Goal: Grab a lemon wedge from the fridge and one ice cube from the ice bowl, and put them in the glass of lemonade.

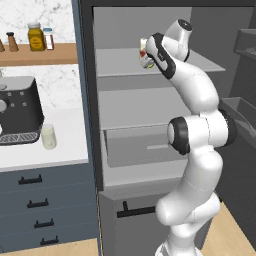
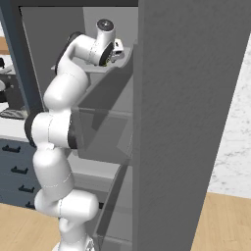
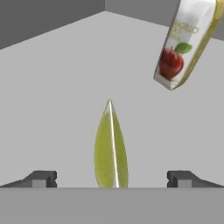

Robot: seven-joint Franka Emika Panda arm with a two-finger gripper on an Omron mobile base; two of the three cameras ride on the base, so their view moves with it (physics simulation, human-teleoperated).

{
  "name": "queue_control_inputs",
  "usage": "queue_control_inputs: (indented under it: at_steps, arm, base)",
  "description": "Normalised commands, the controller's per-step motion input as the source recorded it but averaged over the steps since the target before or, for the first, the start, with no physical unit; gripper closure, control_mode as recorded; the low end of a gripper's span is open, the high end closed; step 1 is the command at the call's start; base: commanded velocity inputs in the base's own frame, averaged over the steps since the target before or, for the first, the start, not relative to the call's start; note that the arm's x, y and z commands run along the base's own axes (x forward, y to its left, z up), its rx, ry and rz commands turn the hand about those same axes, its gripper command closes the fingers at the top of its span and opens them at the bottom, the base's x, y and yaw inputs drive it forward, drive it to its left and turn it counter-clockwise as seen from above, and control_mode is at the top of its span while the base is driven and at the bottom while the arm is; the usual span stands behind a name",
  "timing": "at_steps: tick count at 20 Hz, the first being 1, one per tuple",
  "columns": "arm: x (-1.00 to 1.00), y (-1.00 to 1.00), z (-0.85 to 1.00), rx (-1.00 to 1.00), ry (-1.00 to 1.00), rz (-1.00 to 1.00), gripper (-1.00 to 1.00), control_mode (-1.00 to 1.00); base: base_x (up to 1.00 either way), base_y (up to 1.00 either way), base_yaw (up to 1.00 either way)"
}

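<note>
While reaching into the fridge (image 1: pixel 150 100) at its top shelf, seen from the left base — glass of lemonade (image 1: pixel 48 136) well apart on the counter. From the right base: wrist plainly visible beside the door. In the hand view: gripper (image 3: pixel 111 178) wide apart around the lemon wedge (image 3: pixel 110 146) — probably light, soft, slippery; best pinched across its flat sides. Lower end cut off.

A yellow-green lemon wedge (image 3: pixel 110 146) lies on a pale grey fridge shelf (image 3: pixel 57 100); upper right, a white carton (image 3: pixel 186 41) bears a red apple.
</note>
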Motion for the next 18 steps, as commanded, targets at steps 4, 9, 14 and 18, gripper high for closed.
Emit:
queue_control_inputs:
  at_steps: [4,9,14,18]
  arm:
    - [0.16,0.05,-0.13,-0.04,0.01,0.00,-1.00,-1.00]
    - [0.11,0.10,-0.19,-0.05,0.01,0.00,-1.00,-1.00]
    - [0.00,0.00,-0.05,-0.01,0.01,0.00,1.00,-1.00]
    - [0.00,0.00,-0.03,0.00,0.00,0.00,1.00,-1.00]
  base:
    - [0.00,0.00,0.00]
    - [0.00,0.00,0.00]
    - [0.00,0.00,0.00]
    - [0.00,0.00,0.00]
